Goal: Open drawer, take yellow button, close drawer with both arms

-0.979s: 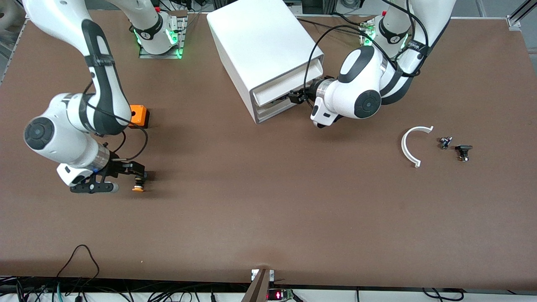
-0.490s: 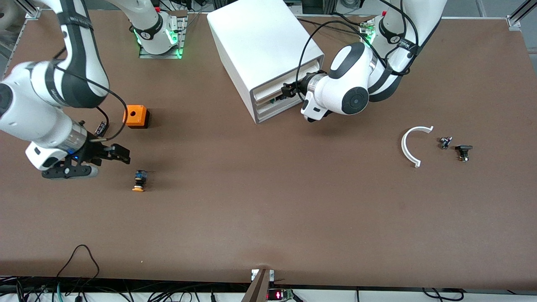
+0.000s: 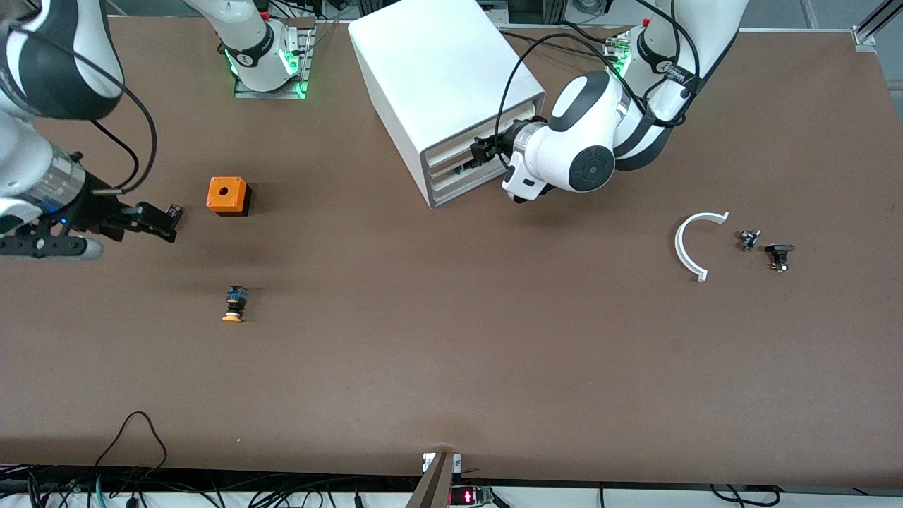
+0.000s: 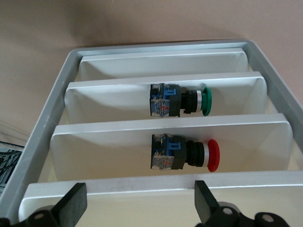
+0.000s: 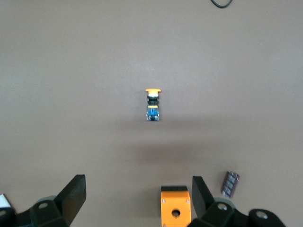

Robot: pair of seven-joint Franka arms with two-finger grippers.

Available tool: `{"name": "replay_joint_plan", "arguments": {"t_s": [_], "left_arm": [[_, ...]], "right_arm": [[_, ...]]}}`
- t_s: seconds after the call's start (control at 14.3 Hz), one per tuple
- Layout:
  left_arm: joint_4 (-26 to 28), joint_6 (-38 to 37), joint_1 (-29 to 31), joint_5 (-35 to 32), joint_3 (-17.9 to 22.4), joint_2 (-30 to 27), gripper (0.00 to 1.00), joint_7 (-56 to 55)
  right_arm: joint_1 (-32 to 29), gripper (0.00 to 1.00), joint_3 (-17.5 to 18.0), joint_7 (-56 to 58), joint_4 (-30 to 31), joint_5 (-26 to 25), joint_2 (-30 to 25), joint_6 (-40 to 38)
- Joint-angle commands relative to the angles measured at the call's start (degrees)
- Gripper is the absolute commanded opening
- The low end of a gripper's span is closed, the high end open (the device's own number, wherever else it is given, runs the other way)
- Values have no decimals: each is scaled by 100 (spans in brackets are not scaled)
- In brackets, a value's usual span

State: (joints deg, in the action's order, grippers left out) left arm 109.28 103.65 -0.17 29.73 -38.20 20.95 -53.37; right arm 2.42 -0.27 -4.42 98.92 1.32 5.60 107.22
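Note:
The button lies on its side on the brown table, orange cap toward the front camera, and also shows alone in the right wrist view as the button. My right gripper hangs open and empty above the table, beside the orange cube; in its own view the right gripper has the button and the cube before it. The left gripper is open at the front of the white cabinet, against the uppermost drawer. In its own view the left gripper is before white compartments, two of them holding a button.
A small dark part lies beside the orange cube. A white curved piece and two small black parts lie toward the left arm's end. The lower drawers show a green-capped button and a red-capped button.
My right gripper has left the button on the table and risen away toward the right arm's end. The left gripper has moved a little way toward the cabinet.

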Motion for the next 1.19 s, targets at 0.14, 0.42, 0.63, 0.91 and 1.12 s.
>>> {"name": "replay_joint_plan", "arguments": {"t_s": [0.14,0.42,0.63,0.91,1.12], "left_arm": [[-73,-293,-36,182,-39,138,99,-42],[-423,-722,44,7,22,59,100,19],[-1248,-1512,324,-957,-12,58,100,124],[-2295,-2453,640,-2372,6,58,100,1097],[-2648,-2640,1096,-3078,-21,50,100,2380]], "right_arm": [[-417,99,660,-437,92,-211,-586,-491],[-417,99,660,-340,75,-203,-753,-588],[-417,99,651,-227,31,-176,-842,-729],[-409,99,651,-147,-215,-176,-842,-983],[-417,99,642,134,-329,-167,-833,-1028]]}}
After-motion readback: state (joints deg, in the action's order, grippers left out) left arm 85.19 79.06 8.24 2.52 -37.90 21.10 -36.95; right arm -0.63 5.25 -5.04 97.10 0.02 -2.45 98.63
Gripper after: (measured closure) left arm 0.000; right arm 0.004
